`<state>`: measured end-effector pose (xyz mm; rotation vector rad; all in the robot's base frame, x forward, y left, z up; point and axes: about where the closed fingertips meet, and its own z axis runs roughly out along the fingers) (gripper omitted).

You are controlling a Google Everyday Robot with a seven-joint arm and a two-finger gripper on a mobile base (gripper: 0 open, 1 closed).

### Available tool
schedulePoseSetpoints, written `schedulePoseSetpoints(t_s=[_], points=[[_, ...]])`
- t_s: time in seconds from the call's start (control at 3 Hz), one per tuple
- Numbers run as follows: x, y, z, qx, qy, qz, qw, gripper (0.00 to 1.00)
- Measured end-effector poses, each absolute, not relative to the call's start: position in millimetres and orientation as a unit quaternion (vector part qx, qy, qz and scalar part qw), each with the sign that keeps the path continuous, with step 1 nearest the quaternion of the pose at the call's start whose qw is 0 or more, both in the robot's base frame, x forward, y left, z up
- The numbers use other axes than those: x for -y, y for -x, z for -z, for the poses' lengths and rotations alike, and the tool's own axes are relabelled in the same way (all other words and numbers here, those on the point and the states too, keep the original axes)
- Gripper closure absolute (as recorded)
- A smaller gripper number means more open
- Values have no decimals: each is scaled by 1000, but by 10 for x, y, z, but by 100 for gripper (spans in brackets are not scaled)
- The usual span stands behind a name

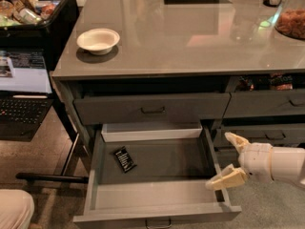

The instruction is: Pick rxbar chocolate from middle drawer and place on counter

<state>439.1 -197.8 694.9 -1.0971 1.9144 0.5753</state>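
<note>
1. Just outside the right wall of the open drawer, my gripper hangs with its two fingers spread wide, one above the other, pinching nothing.
2. Well off to my left, across the drawer floor, the chocolate bar lies flat and at a slant near the left wall, far apart from my jaws.
3. I judge the step in hand to be the reach. The drawer stands pulled out, and the bar is not yet touched.
4. The next move calls for travelling left over the right wall's rim, then dropping down on the bar. The bar is thin and flat, so I should turn my fingers to straddle its narrow width and come in low to the floor.
5. Edges to mind: the right wall's rim sits just beside my lower finger. The pale tray lines the back, up and to my left. The closed upper drawer front hangs above that back edge, so I judge headroom is tighter there.
6. Open room: the floor between my jaws and the bar is bare grey. The counter lies above me, with a white bowl far up to my left and a wide smooth stretch nearer my side for setting the bar down.
</note>
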Motion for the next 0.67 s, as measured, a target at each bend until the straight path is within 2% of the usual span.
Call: schedulePoseSetpoints(t_s=[0.67], points=[[1034,-4675,-6397,-696,484,-268,457,0]])
